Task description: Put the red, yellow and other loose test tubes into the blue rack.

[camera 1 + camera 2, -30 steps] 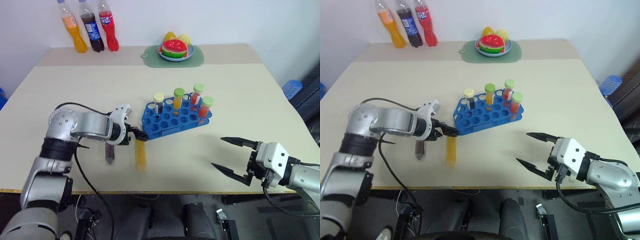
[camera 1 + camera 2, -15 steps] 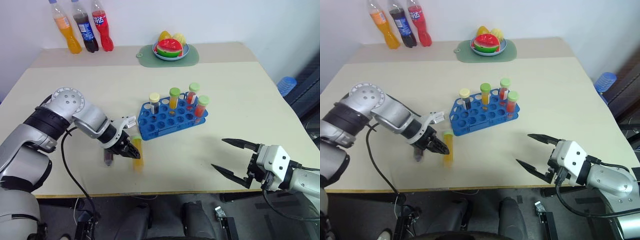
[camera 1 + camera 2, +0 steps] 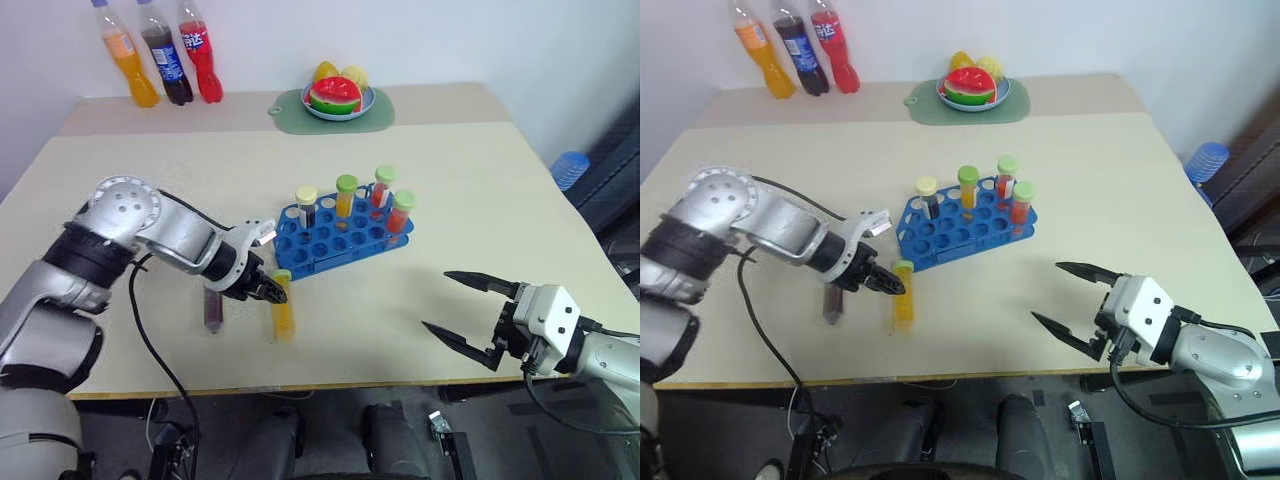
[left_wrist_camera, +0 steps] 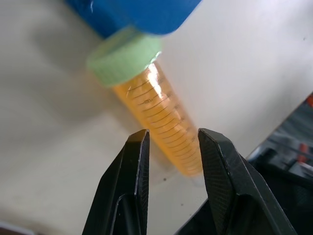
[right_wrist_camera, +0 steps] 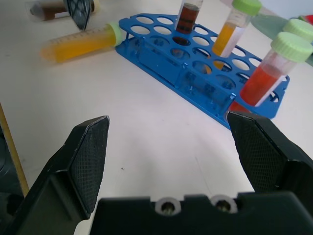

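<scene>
Left gripper (image 3: 277, 292) has shifted since half a second ago: it was over the middle of the yellow tube (image 3: 283, 316), now it sits at the tube's cap end, close to the near-left corner of the blue rack (image 3: 330, 250). Yellow tube has shifted slightly to the right; it's lying flat on the table (image 3: 480, 200), green cap just beside that rack corner, tip pointing to the table's near edge. Right gripper (image 3: 434, 300) hasn't moved.

Status for you:
- Left jaws: narrow gap, nearly closed. In the left wrist view the fingers (image 4: 132, 186) frame the tube's lower part, but the tube looks to lie beyond them on the table, not clamped. I can't confirm any contact.
- Right jaws: spread wide, holding nothing, hovering over the near right part of the table, well apart from the rack.
- Dark tube (image 3: 212, 310): loose, lying on the table beside the yellow one, on its left, under the left forearm.
- Rack: four capped tubes (image 3: 346, 195) upright along its back and right side; front holes unfilled.
- Back of table: three soda bottles (image 3: 160, 60) at the left, fruit plate (image 3: 338, 97) on a green mat (image 3: 290, 115) in the middle.

Two tubes not yet in the rack.
</scene>
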You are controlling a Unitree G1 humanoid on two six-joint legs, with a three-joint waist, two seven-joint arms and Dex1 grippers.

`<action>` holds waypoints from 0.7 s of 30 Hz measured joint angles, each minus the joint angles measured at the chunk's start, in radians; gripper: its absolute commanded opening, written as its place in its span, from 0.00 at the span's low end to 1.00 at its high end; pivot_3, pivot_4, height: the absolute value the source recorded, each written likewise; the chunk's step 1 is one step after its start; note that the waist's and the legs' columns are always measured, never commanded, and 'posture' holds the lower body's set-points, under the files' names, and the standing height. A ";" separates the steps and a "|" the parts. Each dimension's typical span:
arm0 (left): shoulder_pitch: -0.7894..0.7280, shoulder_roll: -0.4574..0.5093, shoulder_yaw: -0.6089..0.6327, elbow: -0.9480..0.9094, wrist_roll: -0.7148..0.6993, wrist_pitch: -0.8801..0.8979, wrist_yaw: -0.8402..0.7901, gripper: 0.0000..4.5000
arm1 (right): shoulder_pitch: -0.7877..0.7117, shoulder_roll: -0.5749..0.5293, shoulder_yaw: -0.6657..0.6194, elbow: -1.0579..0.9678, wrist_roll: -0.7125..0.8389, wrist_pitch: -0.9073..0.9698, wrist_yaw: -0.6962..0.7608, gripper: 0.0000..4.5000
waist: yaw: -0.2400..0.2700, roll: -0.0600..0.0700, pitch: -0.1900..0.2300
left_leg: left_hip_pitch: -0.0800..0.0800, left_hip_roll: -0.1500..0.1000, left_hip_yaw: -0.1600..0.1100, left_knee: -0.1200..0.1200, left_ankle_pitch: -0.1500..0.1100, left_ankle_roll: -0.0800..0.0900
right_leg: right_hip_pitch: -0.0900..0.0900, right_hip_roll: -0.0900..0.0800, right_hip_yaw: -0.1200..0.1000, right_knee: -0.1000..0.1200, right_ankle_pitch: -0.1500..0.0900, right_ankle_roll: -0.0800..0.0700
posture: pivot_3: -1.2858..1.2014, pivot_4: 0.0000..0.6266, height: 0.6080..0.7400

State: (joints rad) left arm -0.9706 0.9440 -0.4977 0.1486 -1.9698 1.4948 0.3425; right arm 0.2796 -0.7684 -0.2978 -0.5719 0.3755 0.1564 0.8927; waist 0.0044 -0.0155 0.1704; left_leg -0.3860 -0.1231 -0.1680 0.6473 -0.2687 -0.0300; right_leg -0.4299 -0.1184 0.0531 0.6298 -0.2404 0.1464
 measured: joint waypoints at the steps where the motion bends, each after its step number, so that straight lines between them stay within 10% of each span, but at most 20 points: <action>1: 0.024 0.033 0.029 -0.062 0.000 -0.018 -0.009 0.35 | 0.000 0.000 0.000 0.008 0.000 -0.003 0.003 0.94 | 0.001 0.000 0.000 | 0.000 0.000 0.000 0.000 0.000 0.000 | 0.000 0.000 0.000 0.000 0.000 0.000 | 0.52 0.24 1.00; 6: 0.137 0.108 0.204 -0.383 0.142 -0.076 -0.150 0.35 | -0.024 0.001 0.012 0.023 0.007 -0.001 0.017 0.94 | 0.012 0.000 0.000 | 0.000 0.000 0.001 0.001 0.000 0.000 | 0.002 0.000 0.000 -0.001 0.000 0.000 | 0.52 0.24 1.00; 14: 0.381 -0.103 0.330 -0.663 0.941 -0.776 -0.652 0.35 | -0.054 -0.009 0.012 0.041 0.026 0.015 0.045 0.94 | 0.016 0.000 0.000 | -0.001 0.001 0.006 0.001 -0.003 0.005 | 0.004 0.000 -0.001 -0.005 -0.001 -0.003 | 0.52 0.24 1.00; 21: 0.436 -0.246 0.377 -0.600 0.920 -0.717 -0.689 0.40 | -0.006 -0.034 -0.059 0.047 0.041 0.022 0.071 0.94 | 0.025 0.000 0.000 | 0.000 0.001 0.003 0.001 -0.005 0.009 | 0.004 0.000 0.000 -0.006 0.001 0.000 | 0.52 0.24 1.00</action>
State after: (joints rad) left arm -0.5348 0.6984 -0.1202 -0.4514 -1.0503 0.7776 -0.3469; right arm 0.2737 -0.8020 -0.3567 -0.5250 0.4162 0.1786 0.9638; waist 0.0293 -0.0153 0.1702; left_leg -0.3863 -0.1224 -0.1650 0.6485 -0.2740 -0.0206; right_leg -0.4261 -0.1189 0.0528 0.6241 -0.2398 0.1464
